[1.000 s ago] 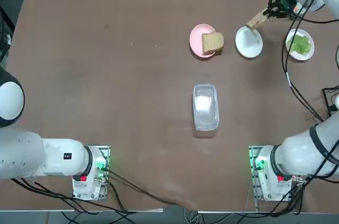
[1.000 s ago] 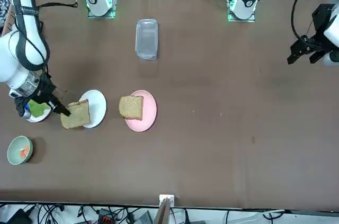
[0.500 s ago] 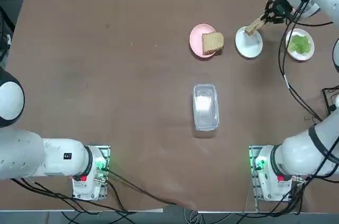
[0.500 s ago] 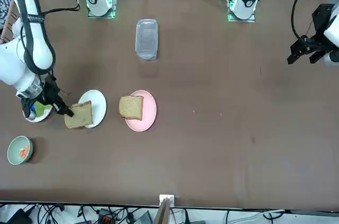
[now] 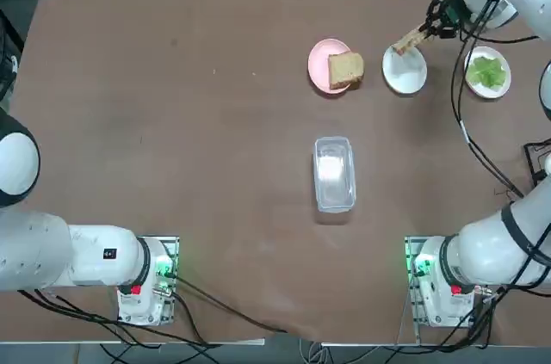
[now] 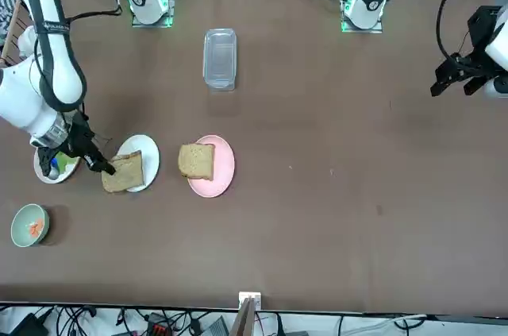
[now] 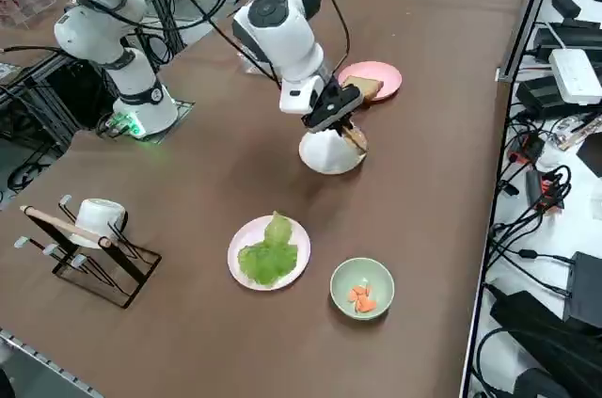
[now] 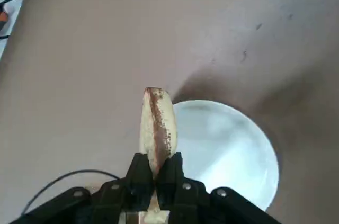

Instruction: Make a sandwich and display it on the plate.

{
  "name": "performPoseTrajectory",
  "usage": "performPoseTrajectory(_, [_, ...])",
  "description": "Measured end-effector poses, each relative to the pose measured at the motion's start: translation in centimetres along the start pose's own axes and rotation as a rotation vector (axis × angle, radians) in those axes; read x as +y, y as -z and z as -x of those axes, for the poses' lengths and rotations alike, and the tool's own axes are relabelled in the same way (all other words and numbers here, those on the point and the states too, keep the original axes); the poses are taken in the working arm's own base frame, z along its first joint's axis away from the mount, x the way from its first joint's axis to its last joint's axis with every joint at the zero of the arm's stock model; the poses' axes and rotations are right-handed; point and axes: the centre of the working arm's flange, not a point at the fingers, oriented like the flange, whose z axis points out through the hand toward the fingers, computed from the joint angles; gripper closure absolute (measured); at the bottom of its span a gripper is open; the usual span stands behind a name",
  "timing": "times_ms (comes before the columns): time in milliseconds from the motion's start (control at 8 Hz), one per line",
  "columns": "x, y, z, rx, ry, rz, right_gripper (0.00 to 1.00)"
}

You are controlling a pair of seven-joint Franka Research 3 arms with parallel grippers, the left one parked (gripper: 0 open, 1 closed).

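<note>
The worktop [image 5: 172, 123] is carrying everything between its middle and its far right end, as the overhead view shows it; the big change of the last second is happening there; the right arm has been swinging its load in from the plate's outer side, so that the bread slice [image 6: 125, 172], which was hanging mostly off the rim a second ago, is now hanging over the far edge of the plate [image 5: 405, 71]; I am judging this to be the laying of the sandwich's bottom layer, close to release but not yet let go.

The right pincer [image 8: 153, 181] is squeezing the slice by one edge, its fingers nearly together on the crust; the wrist camera is showing the slice edge-on above the plate's rim, so it is hanging tilted rather than flat.

The remaining ingredients are waiting: a second slice [image 5: 345, 69] is sitting on the pink plate [image 5: 320, 61] just beside, and the lettuce [image 7: 268, 255] is lying on another white plate [image 7: 243, 238] on the far side of the arm.

The held slice is looking square, tan and toasted, with a darker brown crust; the plate beneath it is plain white, round and about as wide as the bread.
</note>
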Motion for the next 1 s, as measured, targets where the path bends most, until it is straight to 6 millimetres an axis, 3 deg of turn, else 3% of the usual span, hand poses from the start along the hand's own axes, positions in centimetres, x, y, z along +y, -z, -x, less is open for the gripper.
performPoseTrajectory(1000, [-0.05, -0.15, 0.86, -0.061, 0.004, 0.005, 0.92])
